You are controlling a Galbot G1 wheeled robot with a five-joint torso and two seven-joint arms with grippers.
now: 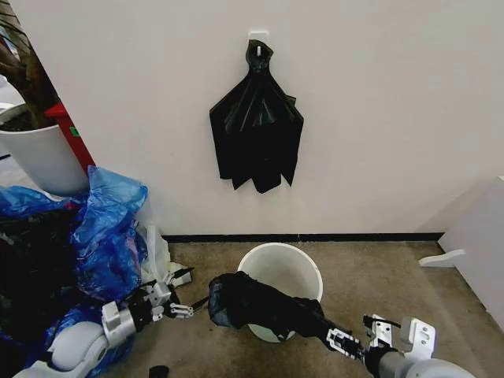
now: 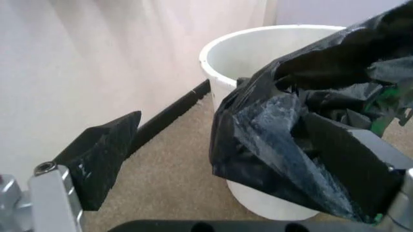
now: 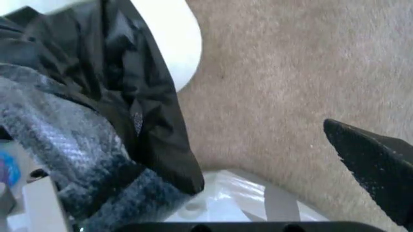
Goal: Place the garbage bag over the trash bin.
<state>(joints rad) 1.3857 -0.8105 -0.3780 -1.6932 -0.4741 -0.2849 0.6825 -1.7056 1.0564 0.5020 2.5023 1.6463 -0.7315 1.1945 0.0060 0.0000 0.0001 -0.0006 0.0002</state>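
Observation:
The trash bin [image 1: 293, 270] is a round cream-white bucket standing on the brown floor near the wall. The garbage bag [image 1: 256, 303], thin glossy black plastic, lies bunched across the bin's near rim and stretches between my two grippers. My left gripper [image 1: 187, 291] sits left of the bin with its jaws open. In the left wrist view the garbage bag [image 2: 290, 125] covers one finger while the other finger [image 2: 103, 154] stands bare, with the trash bin [image 2: 258, 48] behind. My right gripper [image 1: 358, 335] is open at the bin's near right, and the garbage bag [image 3: 110, 96] hangs over one of its fingers.
A fan of black bags [image 1: 256, 134] hangs from a wall hook above the bin. Blue plastic bags [image 1: 106, 224] pile up at the left, below a white plant pot [image 1: 39, 157]. A white cabinet [image 1: 482, 236] stands at the right, with bare floor between it and the bin.

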